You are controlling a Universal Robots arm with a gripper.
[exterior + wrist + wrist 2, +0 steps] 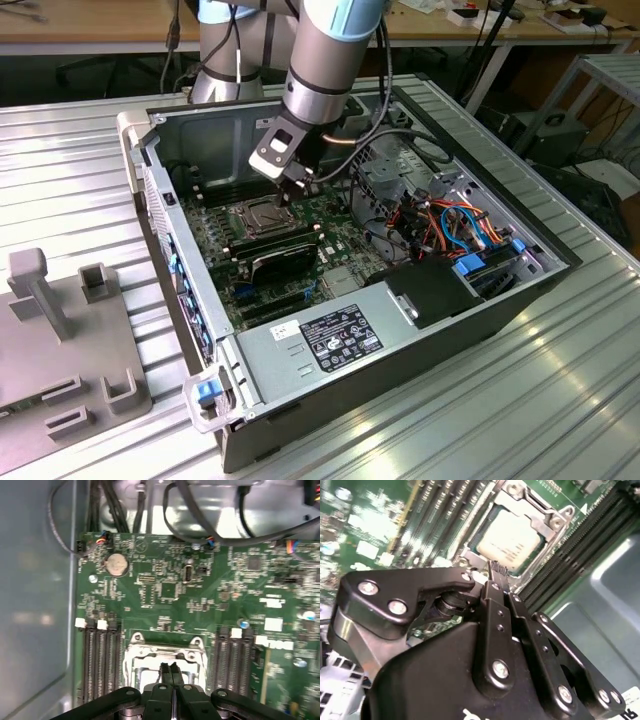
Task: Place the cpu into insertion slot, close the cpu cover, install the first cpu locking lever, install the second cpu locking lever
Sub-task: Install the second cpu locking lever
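1. The cpu [509,544] lies flat in the insertion slot [485,527], face up, directly beneath the fingertips; being square, it has no long axis.
2. The cpu cover [547,519] lies down around it, so placing and closing look done.
3. The gripper [498,575] has its fingers pressed together, holding nothing, at the socket's edge; it looks engaged with a locking lever, calling for a steady sideways press.

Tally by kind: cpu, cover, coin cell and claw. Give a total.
cpu: 1
cover: 1
coin cell: 1
claw: 1
Total: 4
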